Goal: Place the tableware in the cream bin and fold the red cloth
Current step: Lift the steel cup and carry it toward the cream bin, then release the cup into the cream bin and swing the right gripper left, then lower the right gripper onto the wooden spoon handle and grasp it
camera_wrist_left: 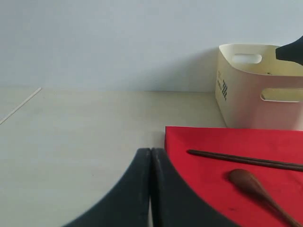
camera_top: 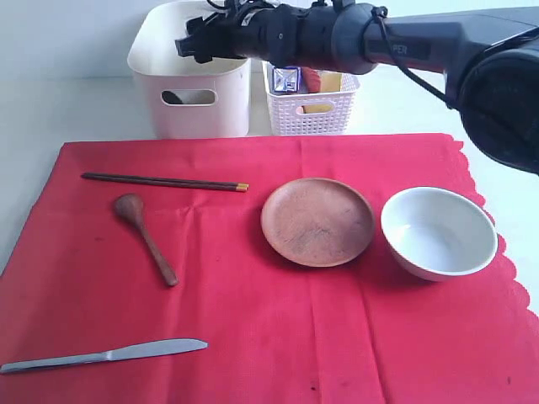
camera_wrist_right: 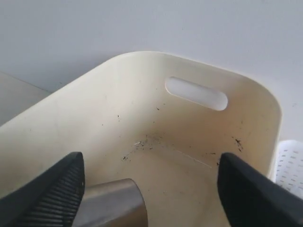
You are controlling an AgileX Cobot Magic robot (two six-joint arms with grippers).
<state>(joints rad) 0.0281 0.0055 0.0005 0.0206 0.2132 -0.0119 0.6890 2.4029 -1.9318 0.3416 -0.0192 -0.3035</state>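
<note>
My right gripper (camera_top: 182, 46) hangs open over the cream bin (camera_top: 202, 114), jaws spread wide (camera_wrist_right: 151, 159). A steel cup (camera_wrist_right: 111, 203) lies inside the bin (camera_wrist_right: 142, 104) right beside one finger (camera_wrist_right: 61, 189); the other finger stands well apart from it. On the red cloth (camera_top: 278, 337) lie dark chopsticks (camera_top: 164, 181), a wooden spoon (camera_top: 145, 236), a silver knife (camera_top: 101, 356), a round wooden plate (camera_top: 317, 221) and a white bowl (camera_top: 438, 233). My left gripper (camera_wrist_left: 151, 150) is shut and empty, raised above the table by the cloth's (camera_wrist_left: 208, 142) corner near the chopsticks (camera_wrist_left: 246, 160) and spoon (camera_wrist_left: 255, 187).
A white lattice basket (camera_top: 312, 114) with food items and a small blue-white carton (camera_top: 286, 78) stands right of the cream bin. The right arm stretches across the back of the table above both containers. Pale tabletop surrounds the cloth.
</note>
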